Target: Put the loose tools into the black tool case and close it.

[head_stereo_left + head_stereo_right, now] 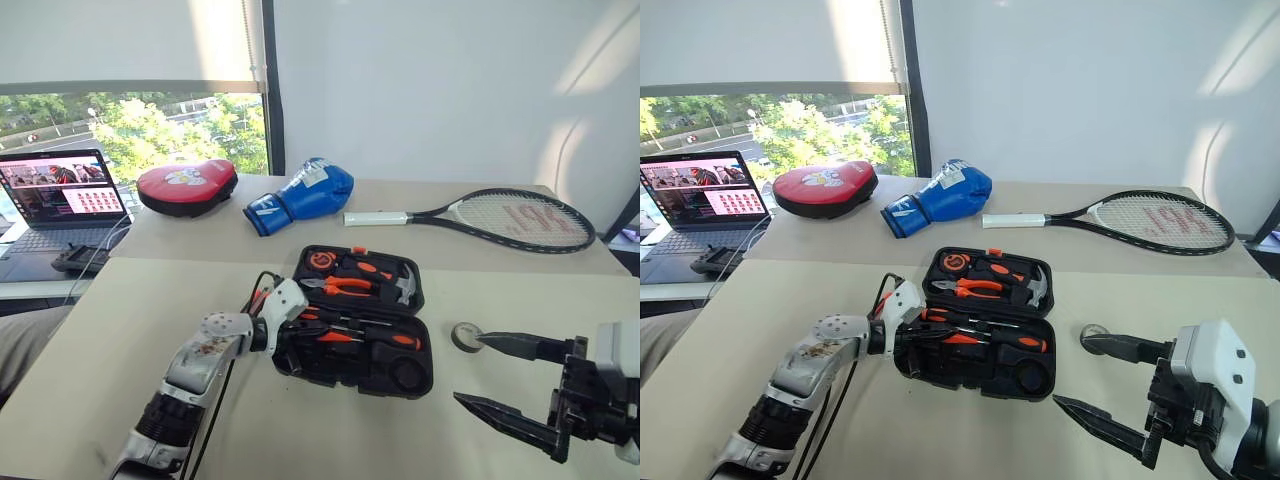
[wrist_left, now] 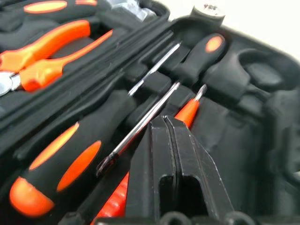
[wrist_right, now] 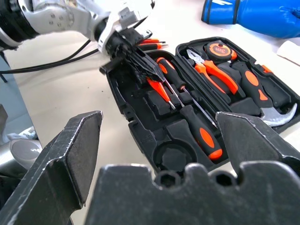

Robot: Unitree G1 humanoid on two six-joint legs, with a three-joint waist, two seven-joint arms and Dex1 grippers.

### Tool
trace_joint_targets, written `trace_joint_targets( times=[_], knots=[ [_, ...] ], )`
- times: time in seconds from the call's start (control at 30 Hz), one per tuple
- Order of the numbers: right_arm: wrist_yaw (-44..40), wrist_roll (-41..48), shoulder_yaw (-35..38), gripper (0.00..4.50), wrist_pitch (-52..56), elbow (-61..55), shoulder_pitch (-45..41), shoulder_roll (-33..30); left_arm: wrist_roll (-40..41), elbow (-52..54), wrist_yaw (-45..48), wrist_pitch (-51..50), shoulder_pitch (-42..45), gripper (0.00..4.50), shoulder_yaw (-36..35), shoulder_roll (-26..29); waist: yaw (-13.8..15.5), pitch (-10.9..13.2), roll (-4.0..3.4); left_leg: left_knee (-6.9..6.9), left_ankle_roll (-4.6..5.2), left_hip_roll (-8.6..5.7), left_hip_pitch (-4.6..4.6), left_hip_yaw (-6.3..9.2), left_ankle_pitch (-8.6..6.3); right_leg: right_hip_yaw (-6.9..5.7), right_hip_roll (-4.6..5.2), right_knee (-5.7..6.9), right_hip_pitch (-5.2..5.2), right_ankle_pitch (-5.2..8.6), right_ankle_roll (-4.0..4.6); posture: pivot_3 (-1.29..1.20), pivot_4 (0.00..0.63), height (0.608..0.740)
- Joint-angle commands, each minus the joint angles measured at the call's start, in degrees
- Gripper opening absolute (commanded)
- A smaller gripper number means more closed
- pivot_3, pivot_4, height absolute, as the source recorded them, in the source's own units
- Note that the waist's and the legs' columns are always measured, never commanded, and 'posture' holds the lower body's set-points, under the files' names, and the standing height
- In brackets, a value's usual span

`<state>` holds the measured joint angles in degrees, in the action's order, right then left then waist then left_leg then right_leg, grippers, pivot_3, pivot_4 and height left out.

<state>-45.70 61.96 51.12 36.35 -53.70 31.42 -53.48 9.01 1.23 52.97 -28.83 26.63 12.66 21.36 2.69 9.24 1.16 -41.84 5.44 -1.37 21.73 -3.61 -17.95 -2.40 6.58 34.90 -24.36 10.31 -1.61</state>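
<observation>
The black tool case (image 1: 425, 372) lies open in the middle of the table. Two orange-and-black screwdrivers (image 2: 70, 154) (image 2: 201, 54) rest in recesses of its near half. On the near side of them both lies the slim orange tool (image 2: 187, 110). My left gripper (image 1: 298, 338) reaches into that near half from the left, shut, its tips just over the slim orange tool with nothing between them. The small grey tape roll (image 1: 465, 336) stands on the table to the right of the case. My right gripper (image 1: 468, 370) hangs open beside it, one finger near the roll. The utility knife is out of view.
Pliers (image 1: 345, 287), a hammer (image 1: 405, 285) and a round tape measure (image 1: 320, 261) fill the case's far half. Further back lie a tennis racket (image 1: 500, 215), a blue boxing glove (image 1: 305, 195) and a red pad (image 1: 187, 185). An open laptop (image 1: 60, 195) stands at the far left.
</observation>
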Motion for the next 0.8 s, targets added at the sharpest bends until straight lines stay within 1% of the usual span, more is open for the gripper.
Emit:
trace_joint_targets(
  times=[0.03, 0.13, 0.2, 0.27, 0.33, 0.4, 0.47, 0.5, 0.53, 0.6, 0.63, 0.7, 0.73, 0.77, 0.8],
  knots=[
    [1.0, 2.3, 3.7, 4.50, 0.6, -2.0, 1.0, 0.2, -2.8, -4.5, -0.5, 0.7, -0.8, 0.04, 4.0, 0.4, 0.0, -0.1, -0.08, 0.01, 0.04, 0.00, -0.05, 0.00, -0.03, 0.01, 0.05, -0.01, 0.05, 0.01, 0.00, 0.00, 0.150, 0.740],
    [1.4, 2.9, 4.4, 4.50, 0.7, -2.4, 1.7, 0.3, -4.5, -6.0, -0.3, 0.1, -0.6, 0.04, 6.3, 1.5, -0.2, -0.2, -0.15, 0.04, 0.03, 0.03, -0.18, -0.01, -0.03, 0.01, 0.05, -0.02, 0.13, 0.01, -0.01, 0.00, 0.150, 0.740],
    [1.6, 3.0, 4.5, 4.50, 0.7, -2.7, 2.1, 0.3, -6.2, -7.8, 0.2, 2.4, -0.8, 0.04, 8.2, 2.4, -0.1, -0.4, -0.27, 0.06, 0.03, 0.04, -0.21, -0.01, -0.04, 0.01, 0.04, -0.04, 0.16, 0.02, -0.01, 0.00, 0.150, 0.740],
    [1.6, 3.1, 4.5, 4.50, 0.6, -2.6, 2.2, 0.3, -8.4, -9.7, 1.4, 7.0, -1.3, 0.04, 10.4, 4.0, -0.1, -0.8, -0.45, 0.07, 0.06, 0.03, -0.27, -0.01, -0.06, 0.01, 0.05, -0.07, 0.22, 0.03, -0.04, 0.00, 0.150, 0.740],
    [1.7, 3.1, 4.3, 4.50, 0.4, -2.5, 2.2, 0.2, -8.9, -11.7, 1.7, 10.1, -1.5, 0.04, 10.7, 4.4, -0.2, -1.2, -0.44, 0.13, 0.07, 0.04, -0.33, -0.02, -0.08, 0.03, 0.06, -0.11, 0.23, 0.06, -0.03, 0.00, 0.150, 0.740],
    [1.6, 2.9, 4.1, 4.50, 0.3, -2.5, 2.1, 0.1, -5.3, -12.4, 0.7, 14.0, -1.2, 0.04, 6.6, 2.3, -0.2, -1.5, -0.45, 0.25, 0.06, 0.06, -0.47, -0.03, -0.09, 0.03, 0.06, -0.16, 0.26, 0.10, -0.02, 0.00, 0.150, 0.740],
    [1.7, 3.0, 3.6, 4.50, -0.2, -2.4, 1.7, 0.2, 4.7, -7.4, 0.9, 9.8, -0.5, 0.04, -2.0, 0.1, -0.4, -1.6, -0.56, 0.30, 0.06, 0.13, -0.55, -0.03, -0.10, 0.02, 0.07, -0.31, 0.25, 0.20, 0.09, 0.00, 0.150, 0.740],
    [1.6, 2.9, 3.3, 4.50, -0.4, -2.4, 1.5, 0.3, 9.1, -4.0, 0.6, 5.8, 0.1, 0.04, -6.1, 0.4, -0.4, -1.6, -0.52, 0.30, 0.06, 0.15, -0.51, -0.03, -0.10, 0.04, 0.07, -0.31, 0.24, 0.21, 0.07, 0.00, 0.150, 0.740],
    [1.5, 2.9, 3.0, 4.50, -0.6, -2.4, 1.3, 0.3, 12.6, -1.2, -0.2, 2.1, 0.7, 0.28, -9.5, 0.9, -0.5, -1.5, -0.32, 0.29, 0.06, 0.19, -0.35, -0.03, -0.09, 0.03, 0.07, -0.29, 0.20, 0.20, 0.01, 0.00, 0.150, 0.740],
    [1.3, 2.8, 2.2, 4.50, -0.9, -2.1, 0.7, 0.5, 16.0, 3.1, -2.8, -4.3, 1.2, 0.70, -14.1, 3.2, -0.7, -1.2, 0.03, 0.27, -0.12, 0.30, -0.07, 0.00, 0.02, -0.03, -0.05, -0.19, -0.06, 0.09, -0.03, 0.00, 0.150, 0.740],
    [1.1, 2.5, 1.7, 4.50, -1.0, -1.8, 0.3, 0.5, 16.7, 4.9, -4.4, -6.8, 1.2, 1.18, -16.1, 4.7, -0.7, -1.2, 0.07, 0.26, -0.20, 0.31, 0.05, 0.03, 0.06, -0.05, -0.09, -0.12, -0.20, 0.05, 0.06, 0.00, 0.150, 0.740],
    [0.8, 2.1, 0.4, 4.50, -1.4, -1.3, -0.7, 0.6, 17.1, 7.6, -8.6, -12.3, 1.0, 1.86, -19.7, 7.5, -0.7, -1.2, -0.01, 0.27, -0.26, 0.31, 0.09, 0.05, 0.06, -0.06, -0.12, -0.05, -0.26, 0.06, 0.08, 0.00, 0.150, 0.740],
    [0.6, 1.7, -0.2, 4.50, -1.4, -1.0, -1.1, 0.5, 16.6, 8.7, -10.1, -14.3, 0.4, 2.39, -20.6, 9.0, -0.6, -1.2, -0.02, 0.29, -0.31, 0.25, 0.07, 0.04, 0.06, -0.05, -0.12, -0.02, -0.25, 0.07, 0.07, 0.00, 0.150, 0.740],
    [0.4, 1.5, -0.8, 4.50, -1.5, -0.8, -1.5, 0.5, 16.4, 9.5, -11.5, -16.3, -0.2, 2.61, -21.2, 10.2, -0.6, -1.2, -0.02, 0.29, -0.32, 0.25, 0.07, 0.05, 0.05, -0.05, -0.12, -0.03, -0.25, 0.08, 0.07, 0.00, 0.150, 0.740],
    [0.3, 1.3, -1.2, 4.50, -1.5, -0.6, -2.0, 0.5, 16.1, 10.2, -12.7, -18.1, -0.8, 2.99, -21.4, 11.2, -0.5, -1.2, -0.03, 0.29, -0.33, 0.22, 0.07, 0.05, 0.05, -0.07, -0.13, -0.05, -0.22, 0.09, 0.05, 0.00, 0.150, 0.740]
  ],
)
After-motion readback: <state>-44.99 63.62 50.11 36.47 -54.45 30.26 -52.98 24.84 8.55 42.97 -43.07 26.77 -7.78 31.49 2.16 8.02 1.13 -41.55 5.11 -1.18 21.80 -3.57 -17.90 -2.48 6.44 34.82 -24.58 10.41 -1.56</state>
